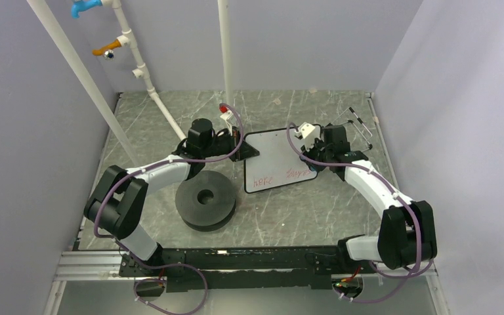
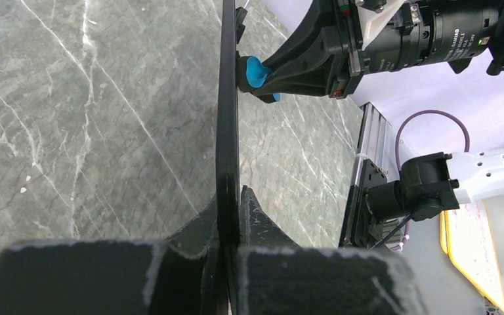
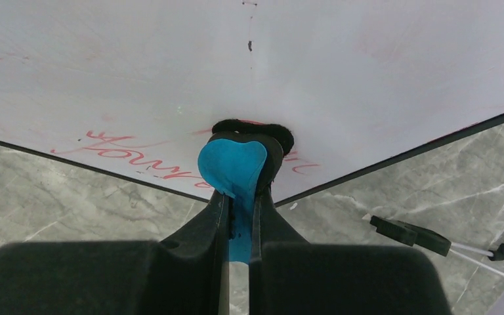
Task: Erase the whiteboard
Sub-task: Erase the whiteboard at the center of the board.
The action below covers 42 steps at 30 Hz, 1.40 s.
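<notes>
Held up over the grey marble table (image 1: 289, 220) is the whiteboard (image 1: 274, 154) just right of centre in the top view, its white face bearing red handwriting along the lower edge. A black disc (image 1: 205, 199) lies lower left. The left gripper (image 2: 230, 203) clamps the board's left edge, and the right gripper (image 3: 239, 190) pinches a blue eraser (image 3: 231, 164) against the writing.

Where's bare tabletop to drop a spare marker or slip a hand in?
Near strip of table, bordered by the black disc, the whiteboard and the right arm; far strip between the board and the back wall. Crowded mid-table: left gripper clamps the board's edge, right gripper presses the eraser on it.
</notes>
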{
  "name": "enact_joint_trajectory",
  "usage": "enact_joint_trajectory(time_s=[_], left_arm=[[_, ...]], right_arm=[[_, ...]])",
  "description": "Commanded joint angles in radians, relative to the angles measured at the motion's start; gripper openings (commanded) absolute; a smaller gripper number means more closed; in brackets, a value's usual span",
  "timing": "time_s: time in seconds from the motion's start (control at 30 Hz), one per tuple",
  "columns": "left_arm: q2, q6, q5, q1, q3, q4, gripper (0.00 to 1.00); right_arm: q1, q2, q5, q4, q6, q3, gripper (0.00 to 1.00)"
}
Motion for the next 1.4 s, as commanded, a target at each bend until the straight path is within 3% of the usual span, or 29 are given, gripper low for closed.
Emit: enact_joint_trajectory(time_s=[0.0,0.07,0.17,0.3,0.37,0.47,0.63,0.73,0.93,1.37], left_arm=[[-0.010,-0.033,0.118,-0.017,0.061,0.106,0.00],[-0.008,-0.036,0.118,-0.017,0.067,0.106,0.00],[-0.006,-0.037,0.112,-0.018,0.072,0.105,0.00],[-0.008,-0.050,0.096,-0.018,0.065,0.127,0.00],[-0.018,-0.045,0.085,-0.017,0.057,0.127,0.00],[-0.024,-0.034,0.074,-0.017,0.055,0.118,0.00],[-0.020,-0.038,0.067,-0.018,0.036,0.131,0.00],[-0.022,-0.037,0.065,-0.018,0.023,0.136,0.00],[-0.033,-0.025,0.062,-0.016,0.019,0.126,0.00],[-0.032,-0.001,0.084,-0.018,0.034,0.099,0.00]], right_arm=[[0.003,-0.017,-0.142,-0.025,-0.045,0.052,0.00],[0.011,-0.018,-0.284,-0.103,-0.117,0.055,0.00],[0.055,-0.014,-0.368,-0.165,-0.184,0.047,0.00],[0.067,0.011,-0.259,-0.080,-0.074,0.054,0.00],[0.037,0.020,-0.133,-0.015,0.002,0.057,0.00],[-0.037,0.021,-0.063,0.028,0.056,0.057,0.00],[-0.076,0.030,-0.064,0.006,0.038,0.053,0.00],[-0.070,0.041,-0.158,-0.040,-0.009,0.056,0.00],[0.058,0.041,-0.273,-0.106,-0.095,0.061,0.00],[-0.112,0.037,-0.042,0.031,0.084,0.086,0.00]])
